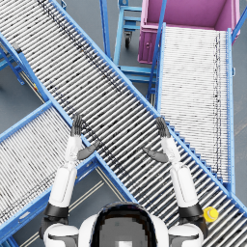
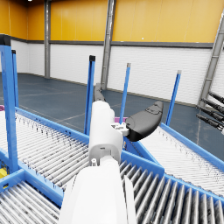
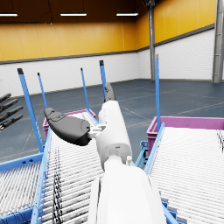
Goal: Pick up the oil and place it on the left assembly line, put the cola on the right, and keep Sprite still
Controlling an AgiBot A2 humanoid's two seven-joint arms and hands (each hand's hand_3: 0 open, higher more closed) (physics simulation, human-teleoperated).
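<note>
Three roller conveyors [image 1: 120, 120], two pink bins [image 1: 149, 46], one yellow-capped bottle [image 1: 210, 213], left hand [image 1: 79, 140], right hand [image 1: 163, 142] both spread, empty.

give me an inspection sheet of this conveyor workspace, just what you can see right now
surface: central roller conveyor runs diagonally; the left conveyor and right conveyor lie either side of it.
job's things: one small yellow round thing on the central rollers beside the right arm, too small to identify; no cola or Sprite seen.
clutter: nothing seen.
hands: left hand and right hand both open, holding nothing, over the central conveyor.
cables: nothing seen.
surroundings: two magenta bins, one at the right conveyor's far end; grey floor; yellow-and-white hall walls.
</note>
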